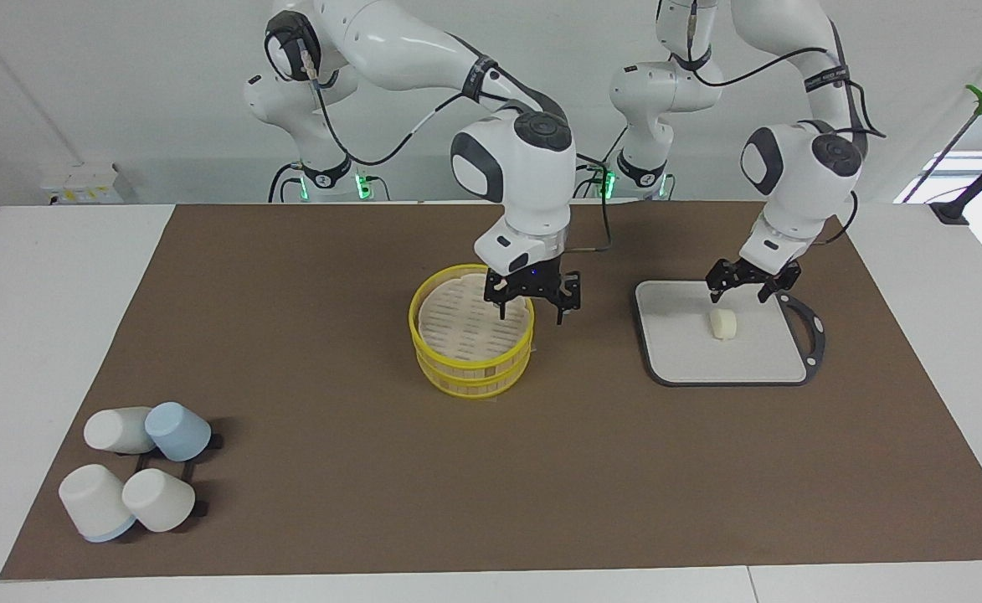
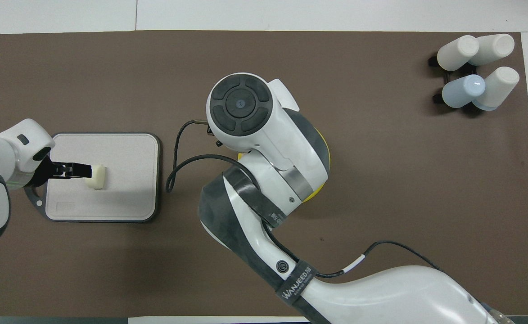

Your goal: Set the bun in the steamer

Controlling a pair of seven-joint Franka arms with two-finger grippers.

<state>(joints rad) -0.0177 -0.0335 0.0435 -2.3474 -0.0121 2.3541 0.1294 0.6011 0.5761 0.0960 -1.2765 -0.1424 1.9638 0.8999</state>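
Left gripper (image 1: 752,285) hovers spread over the tray (image 1: 675,368), the bun (image 1: 722,324) lying free just under its tips; right gripper (image 1: 532,303), spread, moves over the steamer (image 1: 471,335); from overhead we see the left gripper (image 2: 83,171) meeting the bun (image 2: 98,177); steamer (image 2: 320,189) mostly hidden.

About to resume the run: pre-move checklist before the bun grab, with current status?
1. bun lies free on the tray: ok.
2. left gripper over the tray beside the bun, fingers open: ok.
3. Bun between the left fingers: not ok, not yet enclosed.
4. steamer floor bare, no lid on it: ok.
5. Drop path into the steamer free: not ok, right gripper hangs open over its rim.
6. cups away from the path: ok.
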